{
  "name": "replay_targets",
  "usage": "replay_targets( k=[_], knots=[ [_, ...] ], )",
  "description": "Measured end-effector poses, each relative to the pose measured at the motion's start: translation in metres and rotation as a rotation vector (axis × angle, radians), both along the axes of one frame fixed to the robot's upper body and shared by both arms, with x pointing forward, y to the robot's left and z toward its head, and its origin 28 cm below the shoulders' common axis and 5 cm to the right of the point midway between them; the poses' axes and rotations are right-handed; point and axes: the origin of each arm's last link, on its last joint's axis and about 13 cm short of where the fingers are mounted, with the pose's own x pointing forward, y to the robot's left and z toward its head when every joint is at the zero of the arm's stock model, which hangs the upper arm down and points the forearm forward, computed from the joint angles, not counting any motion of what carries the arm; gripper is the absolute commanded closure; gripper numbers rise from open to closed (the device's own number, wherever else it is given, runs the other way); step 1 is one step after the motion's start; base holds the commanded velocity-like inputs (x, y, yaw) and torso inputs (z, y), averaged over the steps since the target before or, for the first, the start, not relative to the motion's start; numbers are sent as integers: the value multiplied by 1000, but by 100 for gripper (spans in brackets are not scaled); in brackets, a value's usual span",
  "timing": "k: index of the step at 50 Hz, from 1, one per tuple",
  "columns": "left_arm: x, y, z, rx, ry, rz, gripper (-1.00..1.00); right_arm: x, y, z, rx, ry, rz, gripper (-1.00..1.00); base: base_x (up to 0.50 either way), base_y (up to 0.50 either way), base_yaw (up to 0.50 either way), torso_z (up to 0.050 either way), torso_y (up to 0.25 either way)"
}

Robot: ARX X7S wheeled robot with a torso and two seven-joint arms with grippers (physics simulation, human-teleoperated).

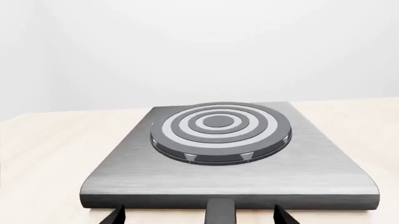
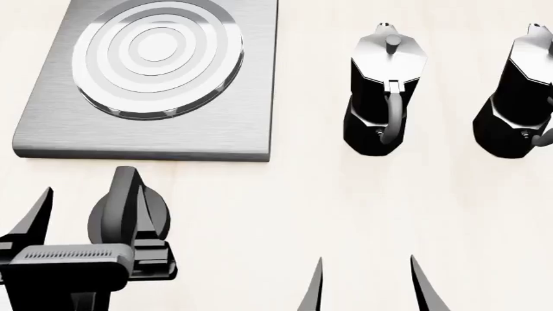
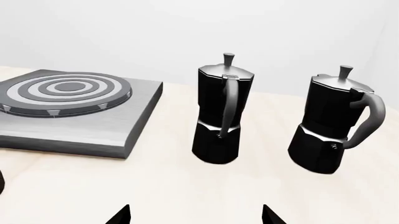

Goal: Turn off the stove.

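Left tool [image 2: 95,217] open, straddling knob [image 2: 128,210] — stove [image 2: 233,123] just beyond.

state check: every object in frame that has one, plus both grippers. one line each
stove: flat on the table, burner bare, nothing on it
knob: in front of the stove, between the left gripper's fingers; contact unclear
left gripper: open around the knob
right gripper: open, empty
left moka pot: upright, lid down
right moka pot: upright, lid down, partly cut by the frame edge
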Motion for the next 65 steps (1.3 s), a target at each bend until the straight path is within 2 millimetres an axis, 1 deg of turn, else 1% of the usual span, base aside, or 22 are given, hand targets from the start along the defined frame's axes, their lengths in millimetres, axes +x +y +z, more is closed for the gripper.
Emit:
replay_targets(
  k=[65],
  knots=[
    [12,4,-16,29,28,37,-100,0,0,-1,0,3,7,-100,0,0,0,0,0]
  ],
)
